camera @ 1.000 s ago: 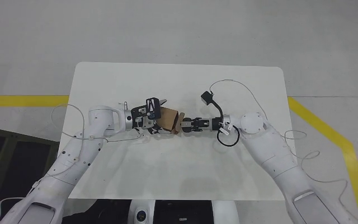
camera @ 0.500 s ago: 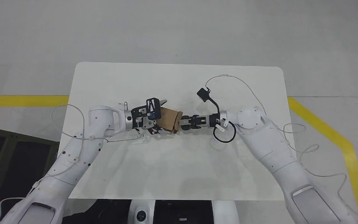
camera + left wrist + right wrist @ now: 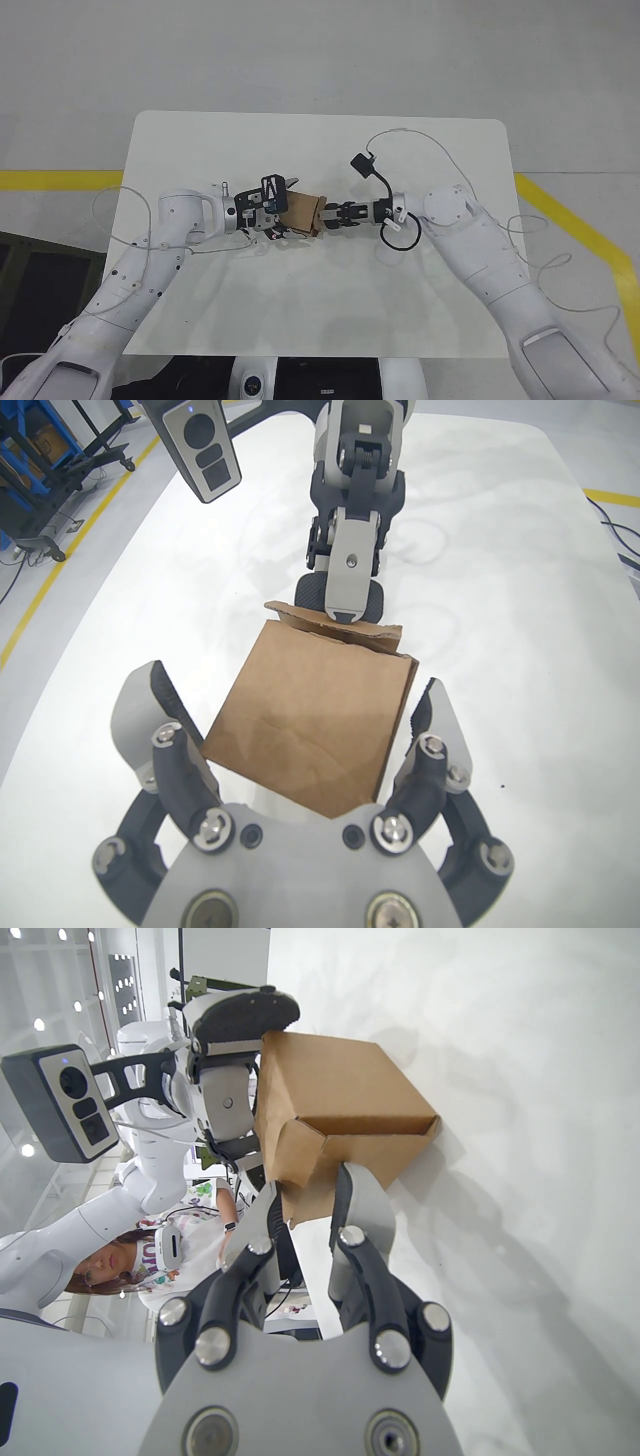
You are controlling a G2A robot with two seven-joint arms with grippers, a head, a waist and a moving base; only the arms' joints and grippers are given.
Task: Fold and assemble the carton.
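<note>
A small brown carton point(image 3: 303, 214) is at the table's middle, tilted, held up clear of the tabletop. My left gripper point(image 3: 295, 680) straddles the carton point(image 3: 310, 720) and is open; the fingers are on either side without clamping it. From the other side my right gripper point(image 3: 305, 1183) is shut on a flap point(image 3: 300, 1163) at the carton's open end. In the left wrist view the right gripper point(image 3: 345, 610) pinches that flap point(image 3: 335, 627) from above and below. In the top view the left gripper point(image 3: 283, 212) and the right gripper point(image 3: 322, 217) face each other across the carton.
The white table point(image 3: 400, 300) has bare room on every side of the carton. A thin cable point(image 3: 420, 140) loops over the table from the right arm's wrist camera point(image 3: 362, 164).
The right arm has shifted a little toward the carton and its wrist camera has swung back. The left arm and the carton stay put.
</note>
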